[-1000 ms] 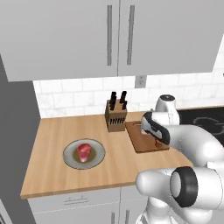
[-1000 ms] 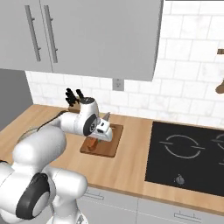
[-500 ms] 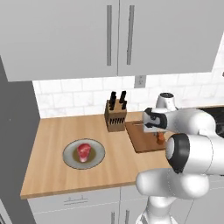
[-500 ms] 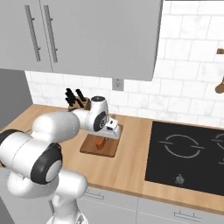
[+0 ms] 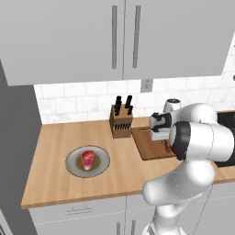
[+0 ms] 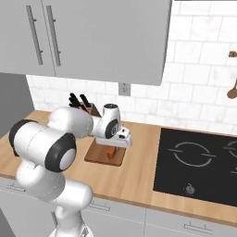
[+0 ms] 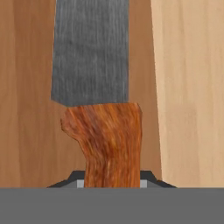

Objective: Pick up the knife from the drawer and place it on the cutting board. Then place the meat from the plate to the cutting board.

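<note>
My claw is closed on the knife by its handle, directly above the cutting board. The blade points straight away from the claw along the board (I judge only lowering remains).

The white arm rises from the base, bends at a big dark-jointed elbow and reaches forward with the forearm about level — the wrist turns down at its end. The tool hangs low under the wrist, pointing down, its jaws closed on the knife. In the hand view the orange-red handle stands up between the two dark finger tips, the grey blade running away from them.
</note>
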